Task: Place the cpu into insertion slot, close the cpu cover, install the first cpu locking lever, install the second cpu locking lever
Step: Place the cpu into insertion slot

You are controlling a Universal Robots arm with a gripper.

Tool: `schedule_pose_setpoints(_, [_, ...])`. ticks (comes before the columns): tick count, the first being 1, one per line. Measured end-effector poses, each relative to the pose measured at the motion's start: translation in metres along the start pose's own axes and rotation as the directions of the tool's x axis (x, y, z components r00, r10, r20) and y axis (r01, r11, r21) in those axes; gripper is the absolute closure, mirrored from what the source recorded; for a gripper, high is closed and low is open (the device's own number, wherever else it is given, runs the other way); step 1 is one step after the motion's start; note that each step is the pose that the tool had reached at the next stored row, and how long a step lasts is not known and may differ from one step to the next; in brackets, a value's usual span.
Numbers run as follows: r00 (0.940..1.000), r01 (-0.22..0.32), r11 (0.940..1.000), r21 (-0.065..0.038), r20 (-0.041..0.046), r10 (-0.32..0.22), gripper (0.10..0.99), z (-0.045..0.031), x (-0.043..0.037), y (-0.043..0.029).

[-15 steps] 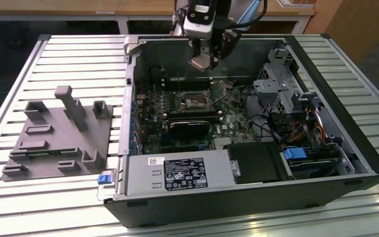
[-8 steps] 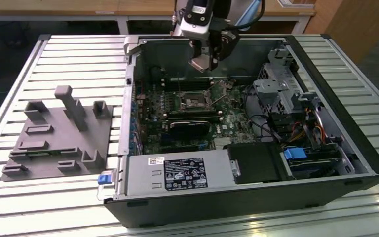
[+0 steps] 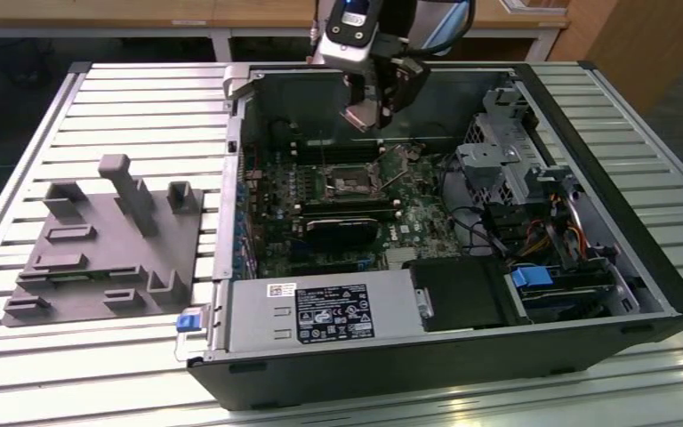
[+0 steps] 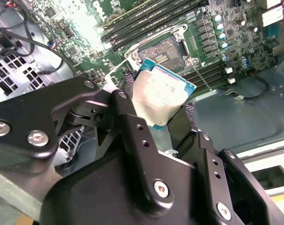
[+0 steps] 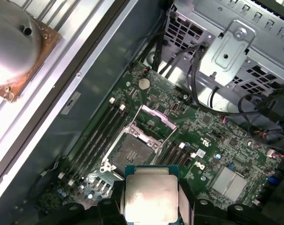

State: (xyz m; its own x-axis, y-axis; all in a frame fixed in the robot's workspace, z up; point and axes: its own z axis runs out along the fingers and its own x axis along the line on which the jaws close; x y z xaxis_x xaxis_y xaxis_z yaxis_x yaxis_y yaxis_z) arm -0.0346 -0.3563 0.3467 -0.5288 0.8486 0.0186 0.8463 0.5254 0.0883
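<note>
Now the gripper (image 3: 365,112), closed to chip width, grips the cpu (image 4: 163,96) by its edges, clear of the insertion slot (image 3: 348,185) and at twelve o'clock from it in the exterior view; the cpu cover (image 5: 154,117) seems raised.

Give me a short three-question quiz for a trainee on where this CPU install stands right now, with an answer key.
1. True or false: the small square silvery-topped cpu already sits in the dark square silver-rimmed insertion slot.
2. The black gripper is: A open; B shut on the cpu; C shut on a cable.
3. Fill in: the thin silver frame-shaped cpu cover stands ___ (open or closed).
Key: 1 false, it is held above the green motherboard; 2 B; 3 open.
</note>
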Motion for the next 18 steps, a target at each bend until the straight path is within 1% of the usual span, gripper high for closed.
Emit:
schedule_pose_setpoints(6, [0.9987,-0.052,0.9987,-0.001,0.0046,0.052,0.545,0.0015,0.0000,-0.0001])
schedule_pose_setpoints(10, [0.9953,-0.096,0.9954,-0.002,0.0085,0.096,0.545,0.0026,0.0000,-0.0002])
schedule_pose_setpoints(12, [0.9919,-0.127,0.9919,-0.003,0.0112,0.127,0.545,0.0035,0.0000,-0.0003])
schedule_pose_setpoints(14, [0.9868,-0.161,0.9869,-0.004,0.0141,0.161,0.545,0.0046,0.0000,-0.0004])
schedule_pose_setpoints(16, [0.9803,-0.197,0.9805,-0.005,0.0171,0.197,0.545,0.0059,-0.0001,-0.0005])
schedule_pose_setpoints(18, [0.9723,-0.233,0.9725,-0.007,0.0202,0.233,0.545,0.0072,-0.0001,-0.0006])
